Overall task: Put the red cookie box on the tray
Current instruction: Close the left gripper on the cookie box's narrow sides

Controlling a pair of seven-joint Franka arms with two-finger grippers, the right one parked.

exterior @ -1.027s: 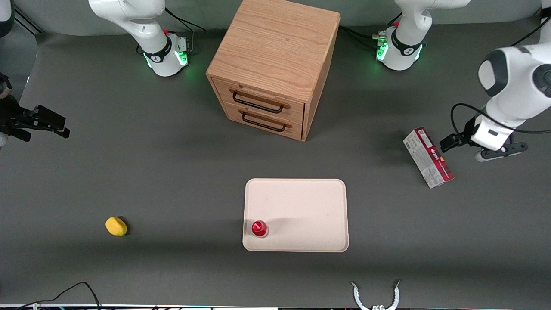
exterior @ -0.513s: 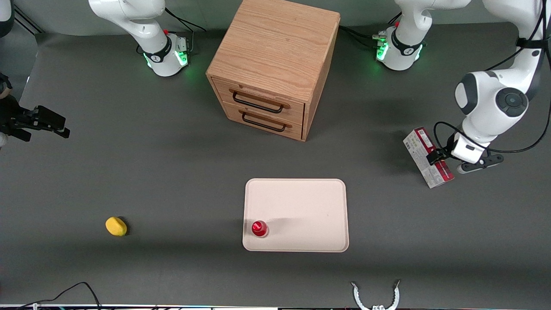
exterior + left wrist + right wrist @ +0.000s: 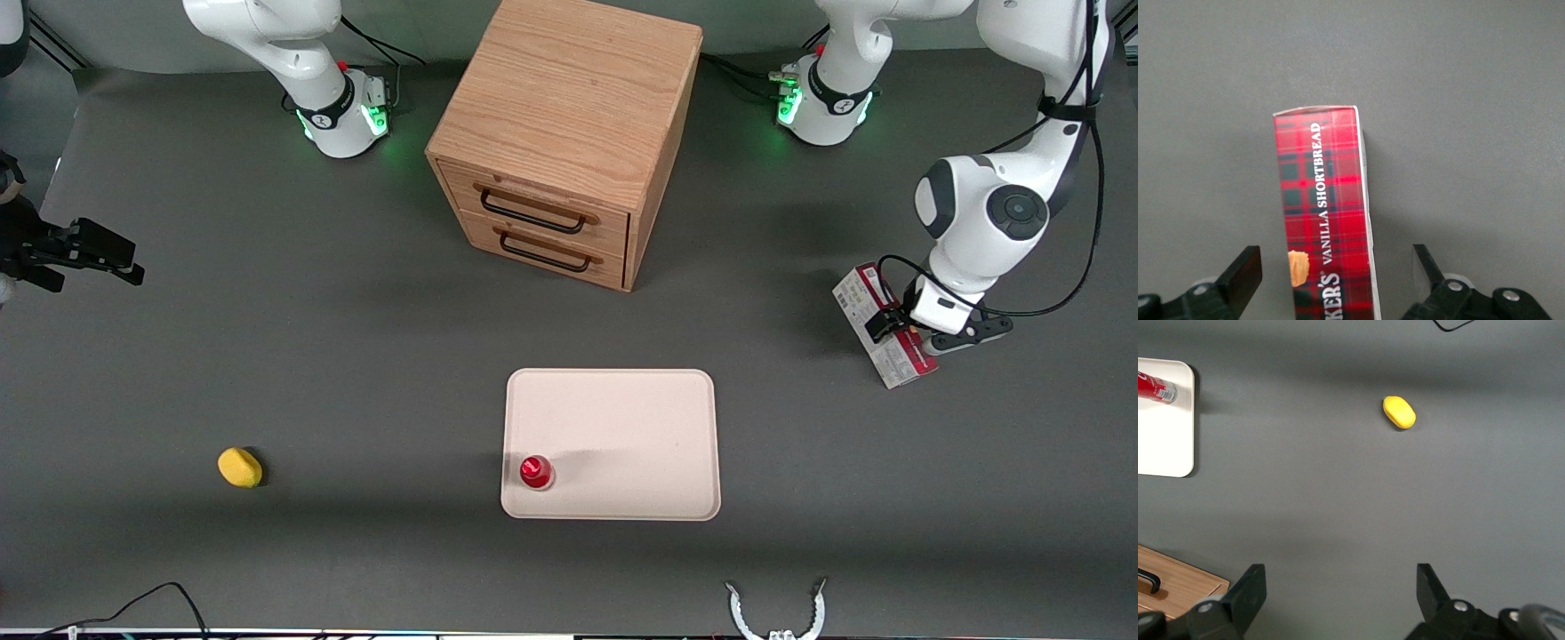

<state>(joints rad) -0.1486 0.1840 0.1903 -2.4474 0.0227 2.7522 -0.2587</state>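
Observation:
The red cookie box (image 3: 896, 360) lies on the dark table toward the working arm's end, its plaid face up and a grey-white printed side showing. My left gripper (image 3: 916, 333) hangs directly over its middle, hiding part of it. In the left wrist view the box (image 3: 1321, 200) runs lengthwise between the two black fingers (image 3: 1245, 273), and the gripper (image 3: 1336, 270) is open, with a gap to the box on each side. The cream tray (image 3: 622, 418) lies nearer the front camera, toward the table's middle.
A small round red-capped object (image 3: 536, 472) stands on the tray near a front corner. A wooden two-drawer cabinet (image 3: 569, 133) stands farther from the camera. A yellow lump (image 3: 240, 468) lies toward the parked arm's end.
My left arm has come down, and the gripper has moved from high over the cookie box to lower over it. The box has not moved.

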